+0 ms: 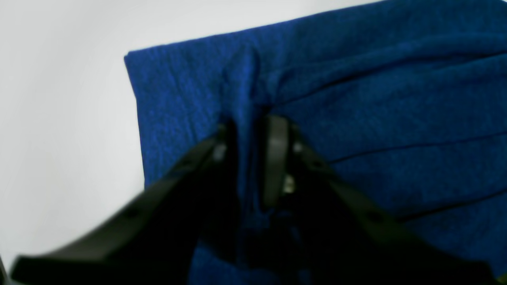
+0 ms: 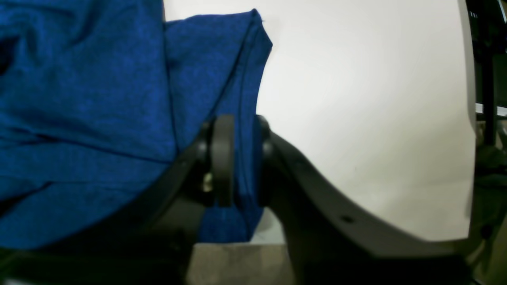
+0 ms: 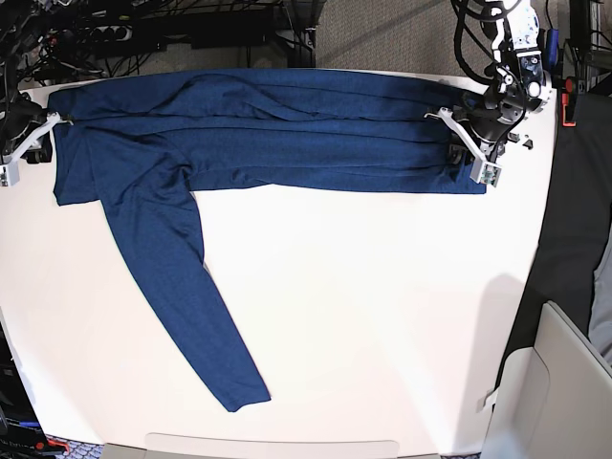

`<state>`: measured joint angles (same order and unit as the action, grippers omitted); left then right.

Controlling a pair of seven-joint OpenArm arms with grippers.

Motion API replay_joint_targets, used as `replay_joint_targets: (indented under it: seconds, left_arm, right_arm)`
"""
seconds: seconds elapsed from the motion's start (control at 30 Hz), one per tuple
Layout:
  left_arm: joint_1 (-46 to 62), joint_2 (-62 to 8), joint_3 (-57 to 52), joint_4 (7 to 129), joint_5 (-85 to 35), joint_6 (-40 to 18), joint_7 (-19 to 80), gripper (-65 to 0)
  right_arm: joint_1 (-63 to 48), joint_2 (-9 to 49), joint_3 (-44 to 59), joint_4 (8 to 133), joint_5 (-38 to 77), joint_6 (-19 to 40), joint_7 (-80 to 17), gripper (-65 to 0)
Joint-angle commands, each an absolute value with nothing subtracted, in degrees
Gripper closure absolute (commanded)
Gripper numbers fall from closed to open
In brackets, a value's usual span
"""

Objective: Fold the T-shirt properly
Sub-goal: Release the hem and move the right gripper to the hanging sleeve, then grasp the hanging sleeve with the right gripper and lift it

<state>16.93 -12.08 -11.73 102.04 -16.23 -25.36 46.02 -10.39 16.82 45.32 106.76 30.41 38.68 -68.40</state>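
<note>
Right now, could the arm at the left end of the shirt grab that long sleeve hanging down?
Probably yes. The right pincer is opening above the T-shirt edge, so it is free. The sleeve lies bare on the table, nothing covering it.

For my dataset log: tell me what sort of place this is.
Probably a robotics lab: a plain white worktable, tangled cables and power strips behind it, and a navy-blue long-sleeved knit shirt lying between two arms.

The T-shirt lies stretched across the far side of the table, one sleeve trailing toward the near edge. The left gripper sits at the shirt's right end in the base view, the right gripper at its left end.
</note>
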Motion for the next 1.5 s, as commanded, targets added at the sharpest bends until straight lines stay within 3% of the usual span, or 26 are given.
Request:
replay_joint_targets:
  seconds: [0.0, 0.2, 0.33, 0.47, 0.7, 1.13, 1.37, 1.43, 1.47]
  left_arm:
    - [16.7, -12.7, -12.2, 103.3, -16.6, -25.4, 44.8, -14.8]
    - [16.6, -12.4, -14.3, 103.3, -16.6, -25.4, 45.0, -23.4]
    - [15.5, -12.4, -14.3, 103.3, -16.6, -25.4, 45.2, -30.2]
    - [15.5, -12.4, -14.4, 103.3, -16.7, -25.4, 44.9, -31.3]
    - [15.5, -12.4, -14.5, 103.3, -16.8, -25.4, 44.9, -31.3]
    - [15.4, -12.4, -14.5, 105.4, -16.9, -25.4, 44.9, -31.3]
    - [15.4, -12.4, -14.5, 105.8, -16.9, -25.4, 44.9, -31.3]
    - [15.4, -12.4, -14.5, 105.8, -16.9, -25.4, 44.9, -31.3]
    - [15.4, -12.4, -14.5, 105.8, -16.9, -25.4, 44.9, -31.3]
  right_arm:
    - [-9.4, 17.3, 47.0, 107.8, 31.2, 38.6, -67.2, -13.6]
    - [0.1, 15.4, 45.8, 106.7, 29.4, 38.5, -67.2, -22.2]
    - [9.5, 13.6, 40.0, 101.2, 19.0, 38.5, -67.1, -27.2]
    - [17.4, 11.9, 32.6, 91.6, 11.4, 38.5, -60.9, -29.8]
    - [28.1, 10.3, 25.2, 74.8, 1.1, 38.5, -49.0, -29.8]
    - [40.1, 8.8, 25.0, 42.3, -11.4, 38.5, -24.6, -29.8]
    - [40.6, 8.7, 24.9, 36.9, -11.6, 34.6, -23.3, -29.4]
    - [40.6, 8.7, 24.9, 36.1, -11.6, 34.6, -26.0, -25.2]
    - [40.6, 8.7, 24.9, 36.0, -11.3, 34.7, -28.0, -20.0]
